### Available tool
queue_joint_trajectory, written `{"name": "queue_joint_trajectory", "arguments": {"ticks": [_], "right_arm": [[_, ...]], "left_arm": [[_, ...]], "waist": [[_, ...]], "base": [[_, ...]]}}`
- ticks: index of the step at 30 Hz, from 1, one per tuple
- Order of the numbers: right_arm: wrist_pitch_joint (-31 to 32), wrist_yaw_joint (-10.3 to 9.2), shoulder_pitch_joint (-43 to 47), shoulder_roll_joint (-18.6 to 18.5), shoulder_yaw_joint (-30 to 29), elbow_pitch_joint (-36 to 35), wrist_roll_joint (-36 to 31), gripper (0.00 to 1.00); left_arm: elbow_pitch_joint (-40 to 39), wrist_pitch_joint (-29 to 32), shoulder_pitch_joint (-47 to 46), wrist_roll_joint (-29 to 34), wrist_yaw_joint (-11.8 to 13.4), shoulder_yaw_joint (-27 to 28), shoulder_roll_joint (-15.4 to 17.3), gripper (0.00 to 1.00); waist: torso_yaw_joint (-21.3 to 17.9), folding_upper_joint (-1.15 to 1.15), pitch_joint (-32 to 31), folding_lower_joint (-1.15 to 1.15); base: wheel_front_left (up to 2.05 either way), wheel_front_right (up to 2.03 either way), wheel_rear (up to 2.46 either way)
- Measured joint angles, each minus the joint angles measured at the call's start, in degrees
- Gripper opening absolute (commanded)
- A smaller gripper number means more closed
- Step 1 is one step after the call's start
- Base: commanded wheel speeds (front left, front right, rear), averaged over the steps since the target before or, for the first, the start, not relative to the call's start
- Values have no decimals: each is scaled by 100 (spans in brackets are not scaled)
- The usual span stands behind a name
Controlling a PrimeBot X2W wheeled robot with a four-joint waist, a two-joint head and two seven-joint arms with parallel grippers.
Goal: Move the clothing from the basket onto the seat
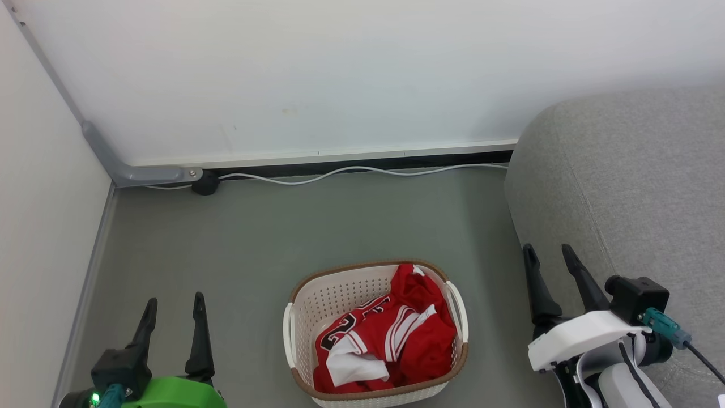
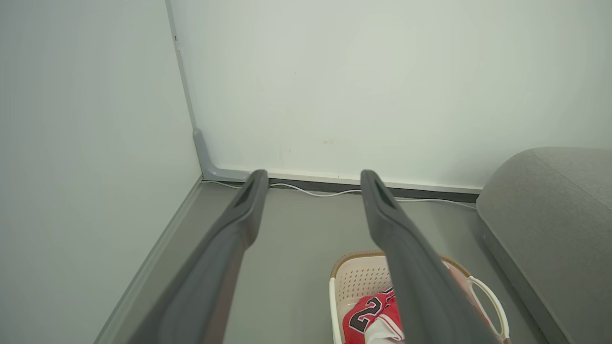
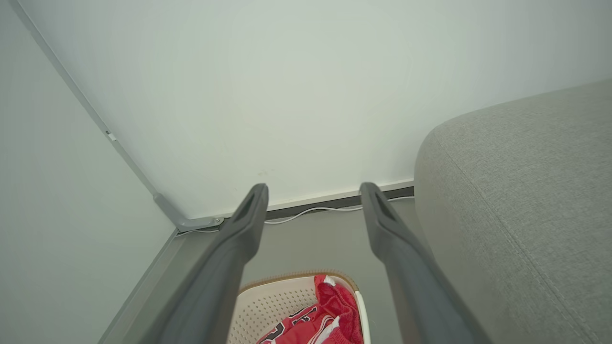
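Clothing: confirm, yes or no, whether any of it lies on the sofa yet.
No, the red clothing sits bunched inside the basket on the floor, apart from the grey sofa.

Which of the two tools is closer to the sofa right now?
The right tool, on the white wrist: its fingers stand against the grey sofa in the head view. The left tool, green-mounted, is to the left of the basket.

Bare floor (image 1: 255,238) left open from 9 to 12 o'clock of the basket (image 1: 345,267), basket mouth reached freely from above, 3 o'clock blocked by the seat (image 1: 623,187), narrow floor gap between, 12 o'clock open up to wall (image 1: 340,73) and cable (image 1: 294,182).
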Motion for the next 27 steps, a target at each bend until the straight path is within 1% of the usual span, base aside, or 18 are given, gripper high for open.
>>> {"name": "queue_joint_trajectory", "arguments": {"ticks": [2, 7, 12, 27], "right_arm": [[-47, -34, 18, -1, 34, -22, -175, 100], [-151, -42, 24, -19, 132, -47, -544, 100], [-215, -45, 26, -20, 191, -53, -771, 100], [-215, -32, 27, -18, 167, -46, -808, 100]], "left_arm": [[-15, -45, 34, 164, 0, -11, 0, 100], [-89, -154, 73, 525, 0, -53, 2, 100], [-131, -216, 91, 776, 1, -73, 4, 100], [-94, -216, 93, 794, -10, -11, 3, 100]], "waist": [[0, 0, -1, 0], [1, 0, -1, 0], [1, 0, 5, 0], [-11, 0, 41, 0]], "base": [[0, 0, 0], [0, 0, 0], [0, 0, 0], [0, 0, 0]]}}
